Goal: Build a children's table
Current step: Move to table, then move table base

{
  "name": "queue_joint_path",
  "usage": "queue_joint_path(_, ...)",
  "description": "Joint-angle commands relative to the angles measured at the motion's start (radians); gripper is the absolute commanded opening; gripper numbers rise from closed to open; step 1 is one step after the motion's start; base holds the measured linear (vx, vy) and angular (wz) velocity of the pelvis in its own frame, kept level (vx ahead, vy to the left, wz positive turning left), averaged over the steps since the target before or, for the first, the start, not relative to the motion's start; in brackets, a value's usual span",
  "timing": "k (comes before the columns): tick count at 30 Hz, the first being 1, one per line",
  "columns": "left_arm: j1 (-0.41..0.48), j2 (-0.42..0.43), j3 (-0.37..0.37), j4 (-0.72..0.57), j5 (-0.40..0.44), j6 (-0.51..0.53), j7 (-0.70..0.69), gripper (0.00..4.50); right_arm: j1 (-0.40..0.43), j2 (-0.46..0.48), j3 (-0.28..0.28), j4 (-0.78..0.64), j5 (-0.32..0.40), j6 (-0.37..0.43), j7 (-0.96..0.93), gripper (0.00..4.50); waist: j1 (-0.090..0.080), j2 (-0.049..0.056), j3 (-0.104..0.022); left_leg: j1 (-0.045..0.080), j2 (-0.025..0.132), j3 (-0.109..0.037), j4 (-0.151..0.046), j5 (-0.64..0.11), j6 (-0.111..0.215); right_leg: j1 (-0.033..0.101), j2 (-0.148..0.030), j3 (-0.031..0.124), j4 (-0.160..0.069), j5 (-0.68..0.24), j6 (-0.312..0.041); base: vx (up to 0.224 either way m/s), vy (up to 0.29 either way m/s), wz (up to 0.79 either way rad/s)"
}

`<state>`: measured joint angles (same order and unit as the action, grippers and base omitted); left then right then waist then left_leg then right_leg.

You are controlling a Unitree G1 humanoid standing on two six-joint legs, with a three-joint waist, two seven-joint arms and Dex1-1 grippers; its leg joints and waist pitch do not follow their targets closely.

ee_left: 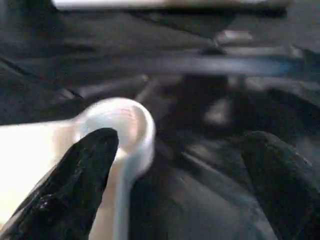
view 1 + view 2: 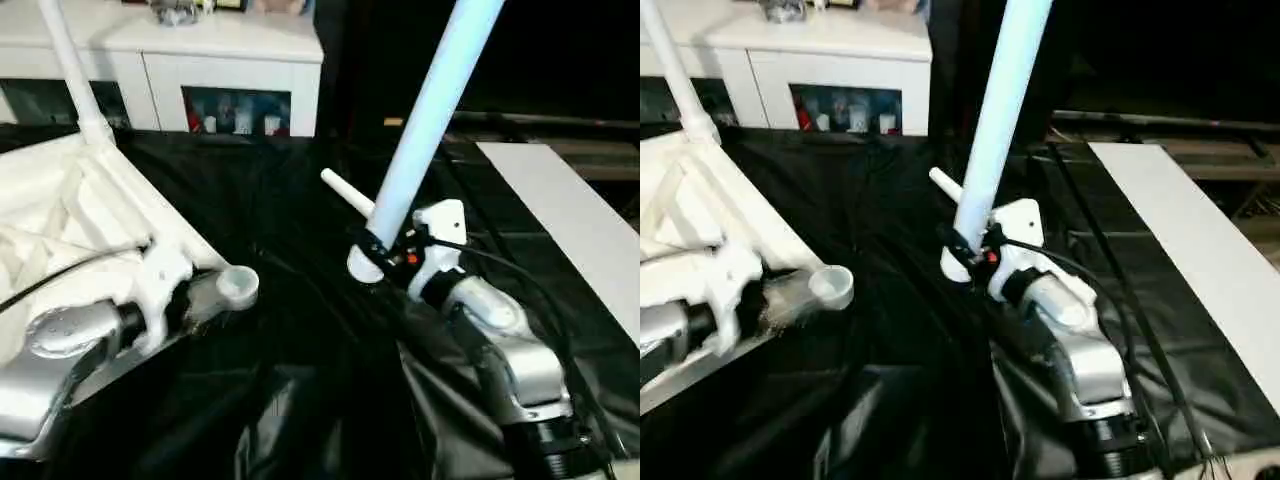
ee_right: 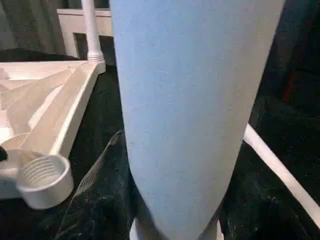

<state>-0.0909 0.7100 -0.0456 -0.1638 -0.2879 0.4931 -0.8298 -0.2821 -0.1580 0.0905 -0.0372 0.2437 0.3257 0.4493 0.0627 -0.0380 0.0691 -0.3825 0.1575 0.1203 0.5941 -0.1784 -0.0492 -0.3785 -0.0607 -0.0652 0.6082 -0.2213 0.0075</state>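
The white tabletop (image 2: 80, 200) lies ribbed side up on the black cloth at the left. One white leg (image 2: 70, 60) stands upright in its far corner socket. The near corner socket (image 2: 238, 285) holds nothing and its inner thread shows (image 3: 42, 180). My left gripper (image 1: 185, 175) is open at that corner: one black finger (image 1: 90, 185) rests against the tabletop beside the socket (image 1: 125, 122), the other finger (image 1: 280, 180) hangs free over the cloth. My right gripper (image 2: 385, 250) is shut on the thick end of a second leg (image 2: 430, 110), held steeply tilted right of the socket. A third leg (image 2: 345, 192) lies behind it.
A white cabinet (image 2: 200, 60) with dark glass doors stands at the back left. A long white board (image 2: 570, 220) lies on the right. Crumpled black cloth (image 2: 300, 380) covers the ground between my arms.
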Motion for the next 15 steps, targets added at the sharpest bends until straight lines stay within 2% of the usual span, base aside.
queue_joint_path(1,-0.031,0.008,-0.042,0.021,0.057,0.066,0.039,4.4,-0.015,-0.02,0.004,-0.013,0.01,0.008,0.024,1.86,-0.012,0.027,-0.039,0.032,0.066,-0.036,-0.127,-0.766,-0.139,0.021,-0.067,0.023,-0.082,-0.562,-0.08,-0.056,0.031,-0.1)
queue_joint_path(2,-0.05,-0.01,-0.038,0.043,0.073,0.079,0.082,4.4,-0.014,-0.023,0.004,-0.015,0.008,0.008,0.027,1.86,-0.007,0.029,-0.037,0.022,0.067,-0.031,-0.142,-0.773,-0.144,0.022,-0.065,0.028,-0.068,-0.524,-0.086,-0.066,0.022,-0.08)
queue_joint_path(3,-0.075,-0.038,-0.021,0.066,0.083,0.106,0.142,4.4,-0.013,-0.026,0.003,-0.017,0.006,0.008,0.029,1.86,-0.011,0.026,-0.034,0.034,0.059,-0.019,-0.134,-0.781,-0.147,0.009,-0.063,0.022,-0.085,-0.588,-0.081,-0.102,0.001,-0.01)
queue_joint_path(4,-0.076,-0.039,-0.021,0.067,0.083,0.107,0.144,4.25,-0.013,-0.026,0.003,-0.017,0.006,0.007,0.029,1.86,-0.009,0.025,-0.029,0.057,0.048,-0.012,-0.11,-0.757,-0.14,-0.007,-0.072,0.005,-0.123,-0.7,-0.063,-0.102,0.001,-0.01)
queue_joint_path(5,-0.097,-0.057,-0.012,0.083,0.098,0.108,0.178,4.15,-0.011,-0.028,0.002,-0.019,0.006,0.008,0.03,1.86,-0.013,0.034,-0.021,0.067,0.045,-0.006,-0.106,-0.771,-0.139,-0.015,-0.061,-0.029,-0.146,-0.742,-0.05,-0.115,-0.009,-0.03)
queue_joint_path(6,-0.11,-0.064,-0.008,0.084,0.097,0.134,0.194,4.07,-0.01,-0.03,0.001,-0.021,0.006,0.008,0.032,1.86,0.013,0.067,-0.027,-0.064,0.076,0.019,-0.232,-0.901,-0.153,0.109,-0.005,-0.071,0.079,-0.508,-0.072,-0.174,-0.002,0.05)
queue_joint_path(7,-0.11,-0.064,-0.008,0.084,0.097,0.134,0.194,4.07,-0.01,-0.03,0.001,-0.021,0.006,0.008,0.032,1.86,0.143,0.061,-0.032,-0.175,0.046,0.137,-0.257,-0.877,-0.15,0.143,0.04,-0.075,0.201,-0.304,-0.059,-0.174,-0.002,0.05)
queue_joint_path(8,-0.114,-0.055,-0.014,0.075,0.096,0.165,0.195,3.95,-0.008,-0.032,0.002,-0.021,0.006,0.007,0.034,1.86,0.141,0.031,-0.068,-0.129,0.041,0.147,-0.208,-0.673,-0.122,0.136,0.013,-0.001,0.186,-0.403,-0.048,-0.056,-0.128,0.06)
queue_joint_path(9,-0.117,-0.055,-0.014,0.072,0.1,0.177,0.203,3.81,-0.007,-0.033,0.003,-0.021,0.005,0.007,0.036,1.86,0.065,-0.064,-0.059,0.067,0.033,0.034,0.126,-0.163,-0.095,-0.091,-0.168,0.093,-0.106,-1.047,0.022,0.081,-0.186,0.01)
queue_joint_path(10,-0.119,-0.06,-0.007,0.069,0.095,0.192,0.21,3.81,-0.007,-0.033,0.004,-0.022,0.005,0.007,0.039,1.86,0.096,-0.02,-0.046,-0.034,0.008,-0.034,0.115,0.009,-0.009,0.001,-0.166,0.181,-0.117,-1.011,-0.023,0.081,-0.186,0.01)
queue_joint_path(11,-0.121,-0.065,-0.001,0.064,0.088,0.206,0.213,3.65,-0.006,-0.034,0.005,-0.022,0.005,0.008,0.042,1.86,0.104,-0.017,-0.03,-0.05,0.003,-0.05,0.113,0.013,-0.016,0.021,-0.161,0.165,-0.104,-0.927,-0.053,0.047,-0.053,0.08)
queue_joint_path(12,-0.125,-0.067,0.002,0.058,0.086,0.231,0.215,3.55,-0.006,-0.036,0.008,-0.021,0.004,0.007,0.048,1.86,0.121,0.007,-0.048,-0.007,0.048,-0.039,0.042,-0.03,-0.059,0.015,-0.119,0.124,-0.048,-0.618,-0.092,-0.071,-0.02,0.3)
queue_joint_path(13,-0.126,-0.067,0.002,0.057,0.088,0.235,0.215,3.43,-0.005,-0.037,0.009,-0.021,0.004,0.006,0.048,1.86,0.103,0.028,-0.063,0.051,0.089,-0.03,-0.021,-0.213,-0.098,-0.023,-0.047,0.071,-0.001,-0.344,-0.133,-0.071,-0.02,0.3)
queue_joint_path(14,-0.126,-0.064,-0.001,0.055,0.091,0.247,0.216,3.43,-0.006,-0.037,0.009,-0.02,0.004,0.006,0.05,1.86,0.092,0.03,-0.063,0.051,0.096,-0.027,-0.044,-0.295,-0.106,-0.016,-0.04,0.062,0.005,-0.271,-0.151,-0.116,-0.012,0.3)
queue_joint_path(15,-0.123,-0.054,-0.008,0.052,0.093,0.254,0.208,3.43,-0.006,-0.038,0.011,-0.018,0.004,0.005,0.051,1.86,0.093,0.036,-0.066,0.049,0.098,-0.02,-0.065,-0.376,-0.106,-0.007,-0.049,0.059,0.001,-0.192,-0.18,0.0,0.0,0.0)
